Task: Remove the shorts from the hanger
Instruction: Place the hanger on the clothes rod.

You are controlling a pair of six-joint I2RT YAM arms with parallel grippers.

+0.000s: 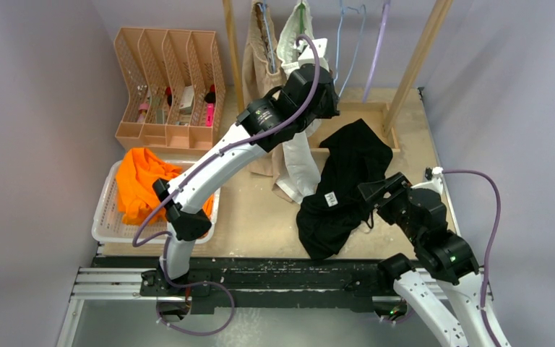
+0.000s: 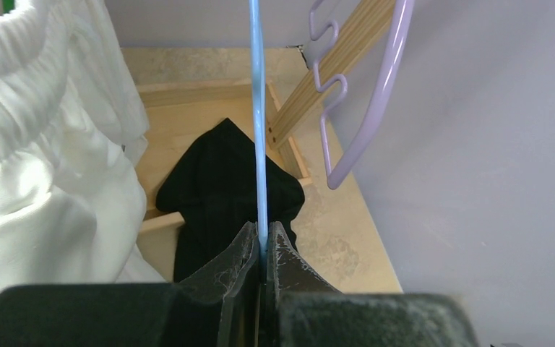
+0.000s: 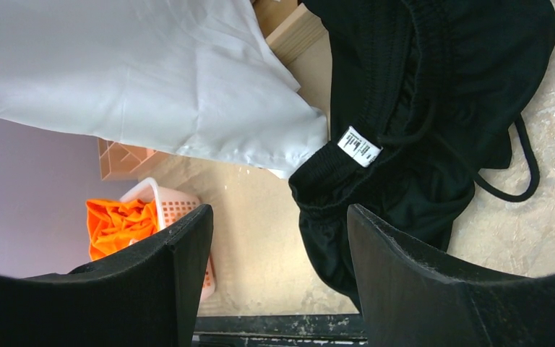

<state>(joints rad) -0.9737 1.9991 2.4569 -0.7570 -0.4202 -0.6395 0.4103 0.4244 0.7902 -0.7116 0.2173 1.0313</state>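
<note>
At twelve o'clock on the table, the left gripper pinched a thin blue hanger, liable to slip; the right gripper gaped empty.

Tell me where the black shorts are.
Top view: black shorts lie heaped on the table, right of centre, between the hanging white shorts and the right pincer.

The black shorts are matt cloth with a fine ribbed surface, and the white shorts are thin, smooth cloth. The blue hanger and the purple hanger look like glossy plastic. The rack is bare wood, and the table is rough.
</note>
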